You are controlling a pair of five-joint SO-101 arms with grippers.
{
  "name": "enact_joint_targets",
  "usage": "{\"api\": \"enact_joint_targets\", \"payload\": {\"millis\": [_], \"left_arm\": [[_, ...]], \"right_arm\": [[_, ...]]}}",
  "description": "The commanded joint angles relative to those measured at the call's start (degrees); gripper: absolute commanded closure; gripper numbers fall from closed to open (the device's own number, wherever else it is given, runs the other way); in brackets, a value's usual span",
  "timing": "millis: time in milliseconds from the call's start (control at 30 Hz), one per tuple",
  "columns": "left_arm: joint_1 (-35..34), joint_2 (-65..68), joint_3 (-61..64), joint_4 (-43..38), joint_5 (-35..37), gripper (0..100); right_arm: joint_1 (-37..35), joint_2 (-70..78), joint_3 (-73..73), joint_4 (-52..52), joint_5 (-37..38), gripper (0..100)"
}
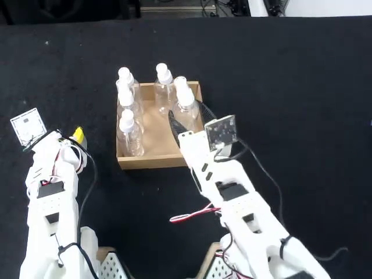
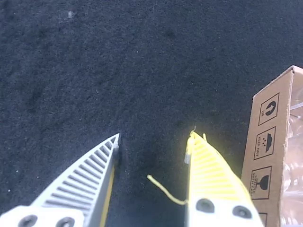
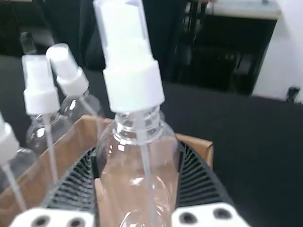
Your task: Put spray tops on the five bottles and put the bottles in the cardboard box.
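The table (image 1: 302, 87) is the largest thing here, covered in black, matt, slightly fuzzy cloth across the whole high view. Just above the centre of that frame sits the cardboard box (image 1: 152, 158), a shallow brown tray with thin stiff walls and its open side up so bottles can go in from above. My right arm (image 1: 244, 203), blocky white plastic, runs from the bottom edge up to the box's right wall. My left arm (image 1: 49, 197) lies at the lower left, clear of the box, I judge so as not to crowd the work.

Four bottles (image 1: 131, 136) stand upright inside the box, three in a row along its left wall and one at the far wall. They are clear, thin-walled and rounded, each already capped. My right gripper (image 1: 187, 116) is closed around the fifth bottle (image 3: 137, 156); its black ribbed jaws press the shoulder on both sides, low enough to keep it upright. It is in the box's upper right corner, though I cannot tell if its base touches the floor. Its spray top (image 3: 128, 61) is smooth white plastic with a ridged collar, seated on the neck threads, and a thin tube hangs inside.

My left gripper (image 2: 155, 137) is moderately open and holds nothing; one ribbed grey jaw and one yellow jaw hover over bare cloth, with the box wall at the right edge of that frame.
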Motion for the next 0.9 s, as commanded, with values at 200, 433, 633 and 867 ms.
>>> {"api": "enact_joint_targets", "payload": {"millis": [200, 433, 633, 867], "left_arm": [[0.5, -0.4, -0.9, -1.1, -0.4, 80], [0.5, -0.3, -1.0, -1.1, -0.4, 80], [0.5, -0.4, -0.8, -1.1, -0.4, 80], [0.5, -0.4, -0.8, -1.1, -0.4, 80]], "right_arm": [[-1.2, 6.8, -3.5, -8.8, -10.5, 98.8], [0.0, 17.5, 0.4, -28.1, -10.5, 98.8], [0.0, 26.5, 0.3, -37.4, -4.9, 98.8], [0.0, 34.1, -1.3, -41.9, -2.0, 98.8]]}}
